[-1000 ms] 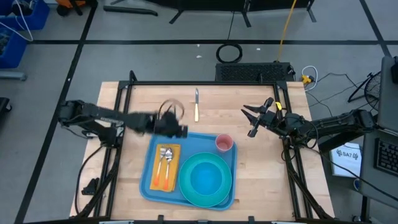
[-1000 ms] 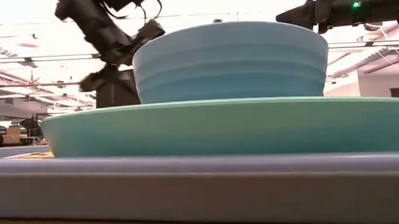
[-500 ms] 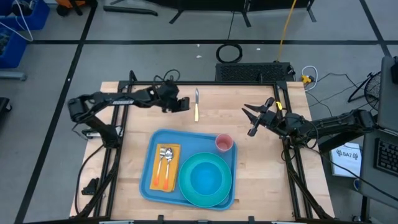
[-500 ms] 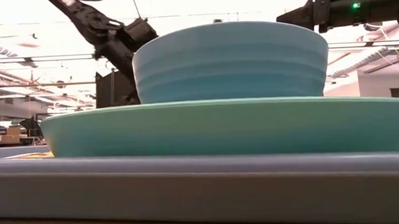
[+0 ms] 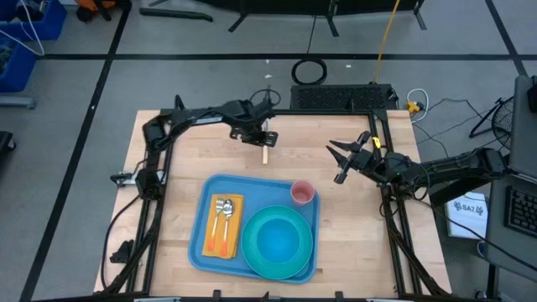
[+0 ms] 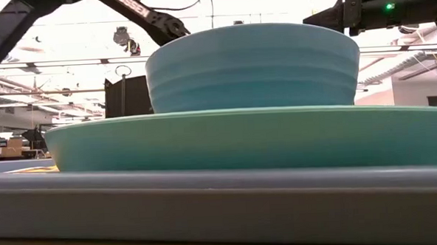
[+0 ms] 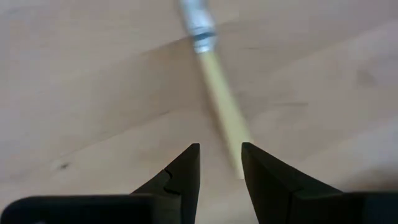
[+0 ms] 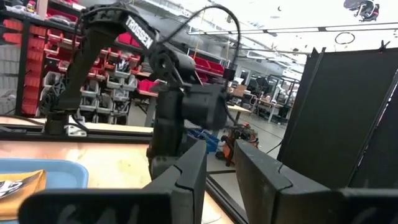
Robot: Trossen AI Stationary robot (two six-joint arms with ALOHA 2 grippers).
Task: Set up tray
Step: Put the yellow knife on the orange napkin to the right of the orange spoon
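Currently the left gripper (image 7: 219,163), fingers parted with nothing held, is being positioned over the knife (image 5: 264,153), well apart from the tray (image 5: 200,243). Off-centre closing is risking a skid. The right gripper (image 5: 337,159) is being kept open, idle.

Both arms are dark and slender, strung with black cables; white "TROSSEN" lettering runs along the left arm (image 8: 118,34), and each end effector has tapered black fingers (image 7: 180,177).
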